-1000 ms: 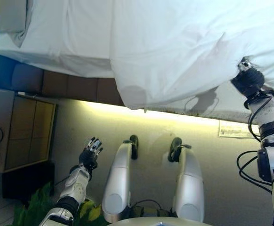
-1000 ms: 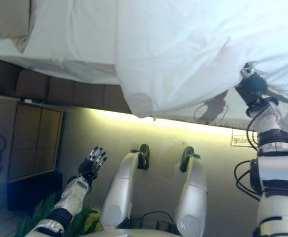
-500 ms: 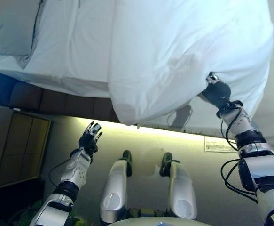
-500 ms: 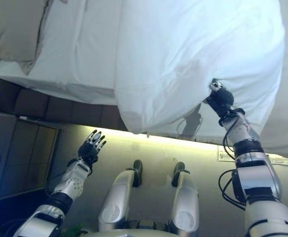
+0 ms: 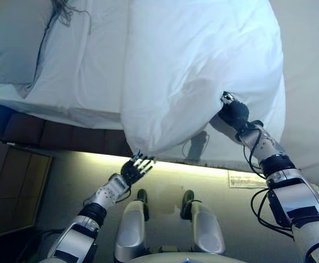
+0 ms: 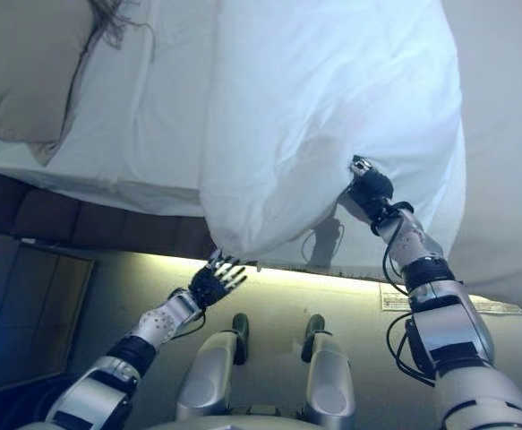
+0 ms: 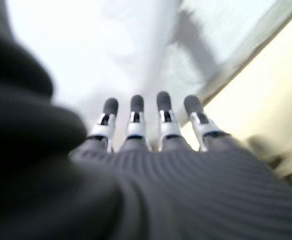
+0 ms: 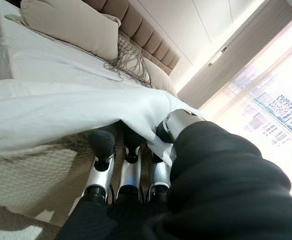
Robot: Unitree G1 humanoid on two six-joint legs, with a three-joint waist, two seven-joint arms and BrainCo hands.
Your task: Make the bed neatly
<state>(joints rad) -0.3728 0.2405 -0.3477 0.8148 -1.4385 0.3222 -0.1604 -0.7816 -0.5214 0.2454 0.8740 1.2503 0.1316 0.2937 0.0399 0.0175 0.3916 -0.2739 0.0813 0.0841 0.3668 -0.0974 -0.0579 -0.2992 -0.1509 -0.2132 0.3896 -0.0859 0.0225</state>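
Note:
A white duvet [image 5: 197, 60] lies bunched over the bed and hangs over its near side. My right hand [image 5: 233, 112] grips the duvet's edge [image 8: 140, 132], with the thumb on top and the fingers under the cloth. The edge is lifted off the beige cover [image 5: 307, 82] beneath it. My left hand [image 5: 134, 169] is open with its fingers [image 7: 135, 107] straight, just under the duvet's hanging lower corner [image 5: 143, 148] and holding nothing. At the bed's head, to the left, lie a white sheet [image 5: 77, 71] and a beige pillow [image 5: 9, 44].
The dark brown bed base [image 5: 55, 139] runs under the mattress above a lit strip [image 5: 170, 161]. A wooden cabinet [image 5: 11, 186] stands at the lower left. A white label [image 5: 247, 179] lies on the floor. The padded headboard [image 8: 135, 25] and a bright window [image 8: 276, 90] appear in the right wrist view.
My right hand has drawn the duvet edge left and further over the bed. My left hand has risen to the duvet's hanging corner. The camera has shifted too.

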